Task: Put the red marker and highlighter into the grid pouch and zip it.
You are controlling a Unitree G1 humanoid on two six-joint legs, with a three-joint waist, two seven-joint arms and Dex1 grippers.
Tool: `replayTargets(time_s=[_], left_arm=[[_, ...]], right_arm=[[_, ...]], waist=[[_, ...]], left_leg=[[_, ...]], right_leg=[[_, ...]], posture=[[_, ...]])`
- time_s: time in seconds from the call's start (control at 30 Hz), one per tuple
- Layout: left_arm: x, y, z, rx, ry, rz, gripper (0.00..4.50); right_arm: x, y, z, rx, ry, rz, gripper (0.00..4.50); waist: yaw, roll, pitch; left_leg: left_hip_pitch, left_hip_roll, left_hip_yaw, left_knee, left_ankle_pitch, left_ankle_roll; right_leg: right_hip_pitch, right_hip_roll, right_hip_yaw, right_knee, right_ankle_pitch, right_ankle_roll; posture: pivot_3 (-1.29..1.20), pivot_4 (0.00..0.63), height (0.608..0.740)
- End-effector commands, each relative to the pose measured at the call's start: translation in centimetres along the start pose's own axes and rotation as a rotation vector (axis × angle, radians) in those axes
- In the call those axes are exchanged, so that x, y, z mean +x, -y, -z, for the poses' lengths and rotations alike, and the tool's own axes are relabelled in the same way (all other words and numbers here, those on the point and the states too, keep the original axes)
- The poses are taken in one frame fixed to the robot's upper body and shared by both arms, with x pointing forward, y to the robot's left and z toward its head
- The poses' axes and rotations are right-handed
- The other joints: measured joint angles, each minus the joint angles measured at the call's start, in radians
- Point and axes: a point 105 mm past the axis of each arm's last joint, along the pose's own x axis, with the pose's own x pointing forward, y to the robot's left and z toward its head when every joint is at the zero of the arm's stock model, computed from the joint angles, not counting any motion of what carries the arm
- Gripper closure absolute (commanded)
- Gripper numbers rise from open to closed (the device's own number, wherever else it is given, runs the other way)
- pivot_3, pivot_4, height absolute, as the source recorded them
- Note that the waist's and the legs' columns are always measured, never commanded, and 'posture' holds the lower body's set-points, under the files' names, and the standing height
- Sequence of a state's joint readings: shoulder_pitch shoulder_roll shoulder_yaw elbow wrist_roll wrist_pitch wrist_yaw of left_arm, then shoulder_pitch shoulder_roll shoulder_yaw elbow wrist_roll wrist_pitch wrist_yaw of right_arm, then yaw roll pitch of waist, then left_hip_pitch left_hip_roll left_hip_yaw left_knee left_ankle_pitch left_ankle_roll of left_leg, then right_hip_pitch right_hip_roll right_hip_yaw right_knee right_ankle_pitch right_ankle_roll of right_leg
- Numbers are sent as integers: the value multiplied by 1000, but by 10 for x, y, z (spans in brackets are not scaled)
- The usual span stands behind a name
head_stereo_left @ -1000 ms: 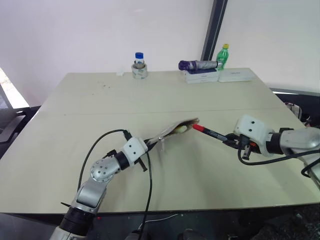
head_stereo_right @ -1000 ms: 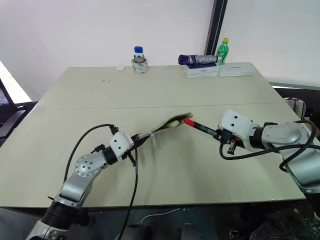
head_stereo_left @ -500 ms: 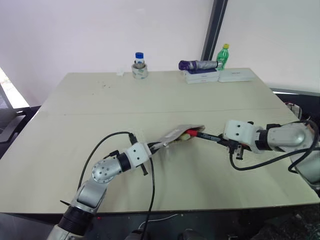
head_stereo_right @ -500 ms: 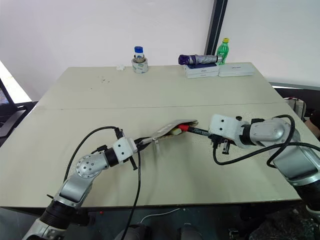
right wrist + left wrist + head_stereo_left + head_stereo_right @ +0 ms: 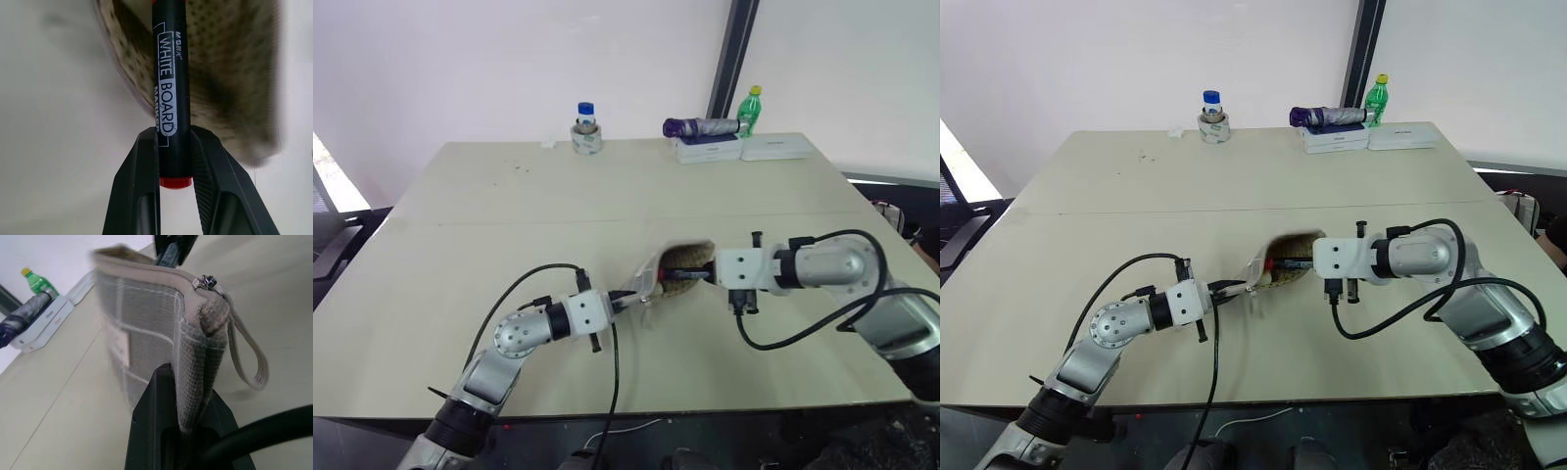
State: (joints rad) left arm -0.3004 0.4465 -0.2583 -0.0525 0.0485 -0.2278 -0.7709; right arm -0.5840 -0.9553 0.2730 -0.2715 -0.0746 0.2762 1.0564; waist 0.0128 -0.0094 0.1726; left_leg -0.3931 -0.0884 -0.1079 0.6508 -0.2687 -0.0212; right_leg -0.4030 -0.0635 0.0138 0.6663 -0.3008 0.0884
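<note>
Left gripper (image 5: 183, 431) pinched the limp grid pouch (image 5: 146, 342) by its end seam; right gripper (image 5: 173, 147) clamped the rigid, light red marker (image 5: 168, 88) near its tail, likely best for feeding it in.

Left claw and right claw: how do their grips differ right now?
The left claw is shut on the pouch's closed end, pinching flat fabric; the right claw is shut on the marker near its red tail. The left claw holds the pouch up off the table, while the right claw pushes the marker into the pouch's open mouth. Both grips are firm.
</note>
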Motion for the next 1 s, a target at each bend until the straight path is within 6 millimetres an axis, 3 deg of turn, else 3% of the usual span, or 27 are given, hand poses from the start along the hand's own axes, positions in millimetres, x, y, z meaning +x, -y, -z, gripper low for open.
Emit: replayTargets(time_s=[0.03, 0.33, 0.7, 0.9, 0.93, 1.0], left_arm=[[3, 2, -14, 35, 59, 24, 4500], [-6, 3, -14, -23, 54, 35, 4500], [-13, -6, -19, -56, 51, 55, 4500], [-14, -7, -19, -72, 51, 47, 4500], [-14, -8, -19, -87, 51, 30, 4500], [-15, -11, -18, -108, 51, 3, 4500]], right_arm=[[-3, 6, -16, -79, 36, 3, 4145], [-10, 7, 9, -217, -97, -8, 4145], [-2, -9, -12, -258, 16, -83, 4145], [-7, 5, -12, -192, 24, -13, 1171], [-15, 8, -11, -146, 29, -4, 665], [-26, 11, -11, -86, 40, 1, 665]], waist=[[1, 0, 0], [0, 0, 0], [-1, 0, 0], [-1, 0, 0], [0, 0, 0], [1, 0, 0]], left_leg=[[0, 0, 0, 0, 0, 0], [0, 0, 0, 0, 0, 0], [0, 0, 0, 0, 0, 0], [0, 0, 0, 0, 0, 0], [0, 0, 0, 0, 0, 0], [0, 0, 0, 0, 0, 0]], right_leg=[[0, 0, 0, 0, 0, 0], [0, 0, 0, 0, 0, 0], [0, 0, 0, 0, 0, 0], [0, 0, 0, 0, 0, 0], [0, 0, 0, 0, 0, 0], [0, 0, 0, 0, 0, 0]], posture=[[0, 150, 740], [0, 150, 740], [0, 150, 740], [0, 150, 740], [0, 150, 740], [0, 150, 740]])
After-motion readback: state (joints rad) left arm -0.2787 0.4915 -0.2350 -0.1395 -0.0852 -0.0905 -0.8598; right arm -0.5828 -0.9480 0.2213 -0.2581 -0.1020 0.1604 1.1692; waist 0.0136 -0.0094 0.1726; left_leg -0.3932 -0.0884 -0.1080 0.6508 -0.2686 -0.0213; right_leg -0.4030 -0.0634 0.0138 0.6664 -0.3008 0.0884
